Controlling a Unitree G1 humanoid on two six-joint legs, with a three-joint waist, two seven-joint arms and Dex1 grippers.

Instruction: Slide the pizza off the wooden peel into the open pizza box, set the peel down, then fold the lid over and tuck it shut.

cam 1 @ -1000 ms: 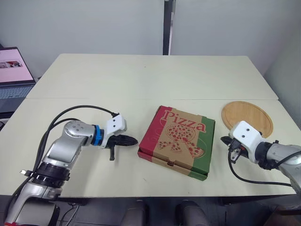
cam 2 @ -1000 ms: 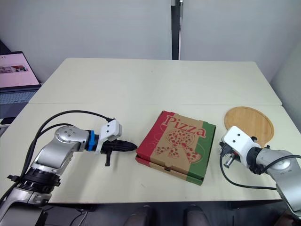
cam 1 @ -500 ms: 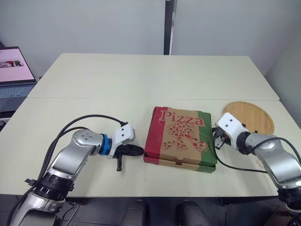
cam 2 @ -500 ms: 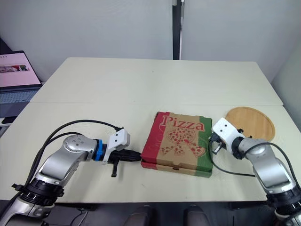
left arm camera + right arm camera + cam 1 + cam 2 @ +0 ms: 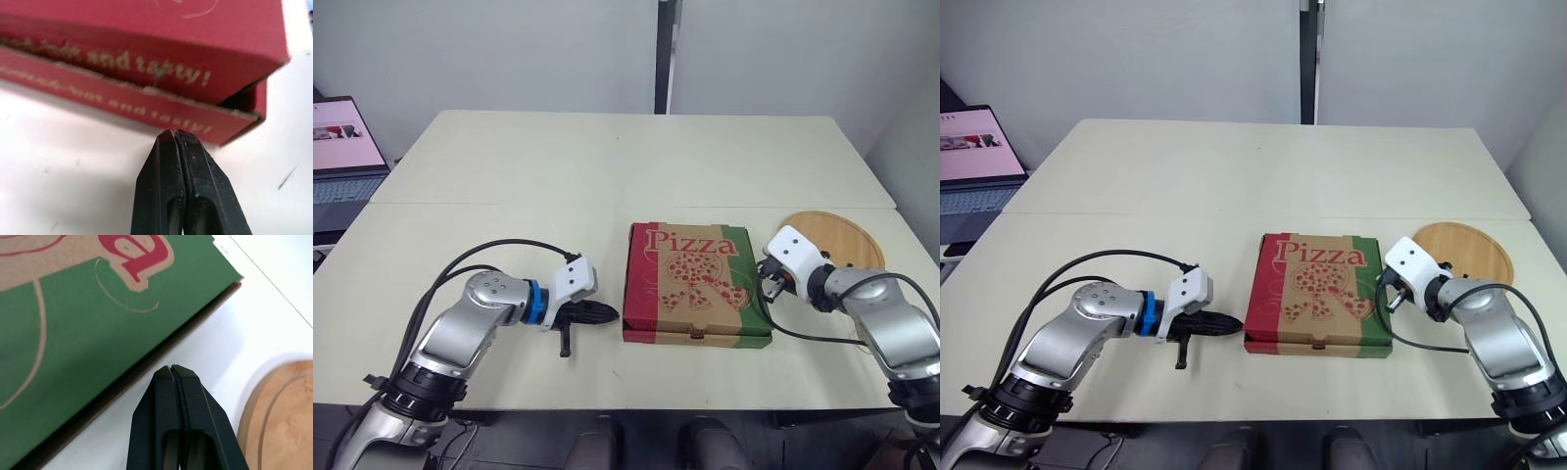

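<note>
The closed pizza box (image 5: pixel 695 284), printed "Pizza" in red and green, lies flat near the table's front, square to its edge. My left gripper (image 5: pixel 610 313) is shut, its tips just short of the box's left side; the left wrist view puts the fingertips (image 5: pixel 175 134) at the lower red wall (image 5: pixel 146 54), where the lid gapes slightly at one corner. My right gripper (image 5: pixel 765 278) is shut against the box's right edge, beside the green lid (image 5: pixel 73 323). The round wooden peel (image 5: pixel 837 243) lies bare on the table right of the box.
An open laptop (image 5: pixel 342 147) sits beyond the table's far left edge. The pale table (image 5: pixel 607 166) stretches away behind the box. Black cables loop from both wrists over the table's front part.
The box has turned from skewed to square with the table's front edge. My right gripper has come in from the front right to the box's right side. The left gripper moved right.
</note>
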